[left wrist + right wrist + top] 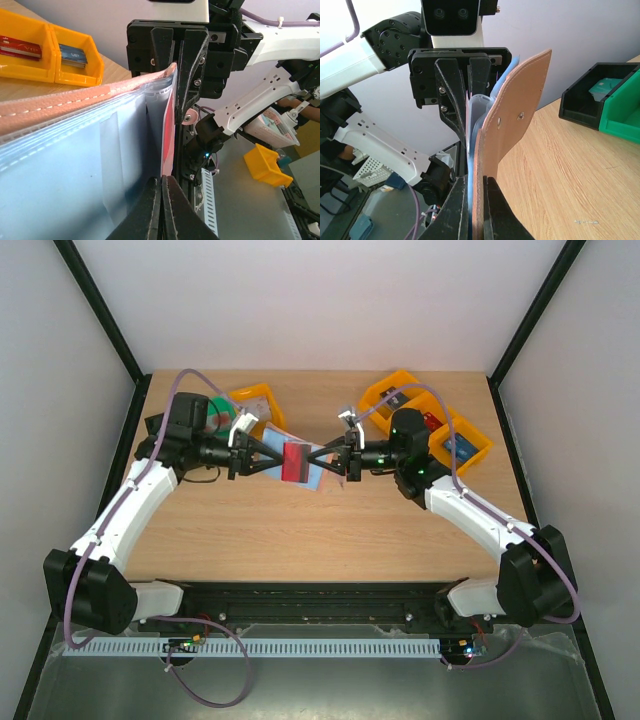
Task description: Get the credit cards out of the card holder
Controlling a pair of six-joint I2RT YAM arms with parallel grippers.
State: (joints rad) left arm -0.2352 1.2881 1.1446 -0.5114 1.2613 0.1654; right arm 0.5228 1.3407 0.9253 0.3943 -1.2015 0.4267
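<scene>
The card holder (316, 480) hangs above the middle of the table between my two grippers, opened out. Its light blue inside (65, 165) fills the left wrist view; its tan outside (515, 115) stands upright in the right wrist view. A credit card with a red face (296, 462) stands out of the holder toward my left gripper. That left gripper (277, 462) is shut on the card's edge (169, 135), its fingertips (152, 200) pressed together. From the other side, my right gripper (327, 462) is shut on the holder's tan panel, fingers (462, 205) clamped either side of it.
Orange bins (430, 420) at the back right hold cards, seen also as orange bins (50, 55) in the left wrist view. At the back left stand an orange bin (255, 400) and a green bin (215, 415). The right wrist view shows a black bin (585, 100) beside a green bin (622, 115).
</scene>
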